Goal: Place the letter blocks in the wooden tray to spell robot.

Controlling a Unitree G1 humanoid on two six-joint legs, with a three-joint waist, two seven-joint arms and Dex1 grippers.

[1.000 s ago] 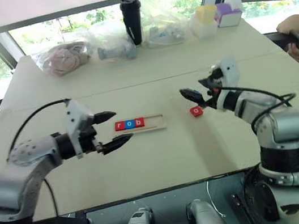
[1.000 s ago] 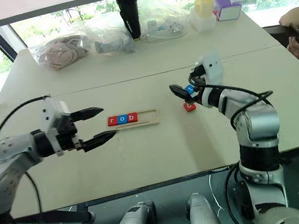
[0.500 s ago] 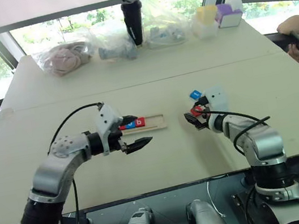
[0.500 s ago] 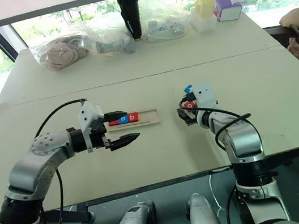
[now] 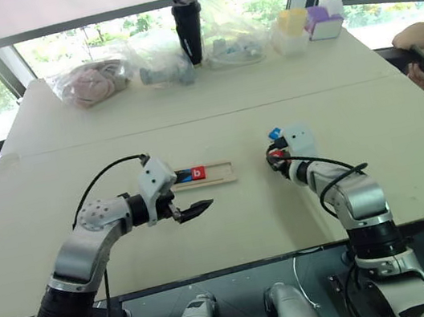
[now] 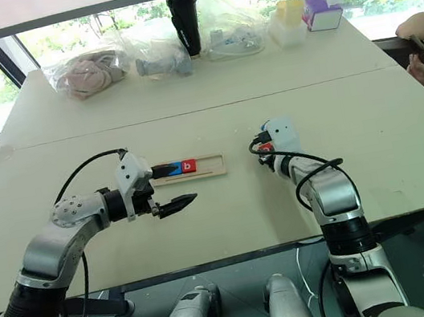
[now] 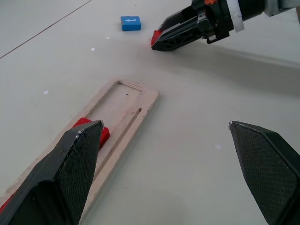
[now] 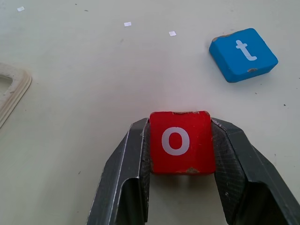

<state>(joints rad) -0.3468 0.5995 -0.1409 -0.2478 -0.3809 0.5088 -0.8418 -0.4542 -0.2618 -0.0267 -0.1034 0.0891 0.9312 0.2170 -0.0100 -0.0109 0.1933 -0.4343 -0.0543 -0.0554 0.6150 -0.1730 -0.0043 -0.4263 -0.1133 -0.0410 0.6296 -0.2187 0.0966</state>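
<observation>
Currently the red "o" block [image 8: 180,141] is clamped between the fingers of the right gripper [image 8: 180,154], flat on the table [image 5: 232,228], right of the tray [image 5: 216,174] and apart from it. The blue "t" block [image 8: 243,54] lies just beyond it on the table, tilted, not touched. The tray sits mid-table, well back from the near edge. A red "b" block [image 5: 197,174] is seated in it, with a blue block [image 6: 174,167] next to it on the left; anything further left is hidden by the left gripper [image 5: 190,199]. The tray's right end is seen bare in the left wrist view. The left gripper is held spread wide, empty, at the tray's left end.
</observation>
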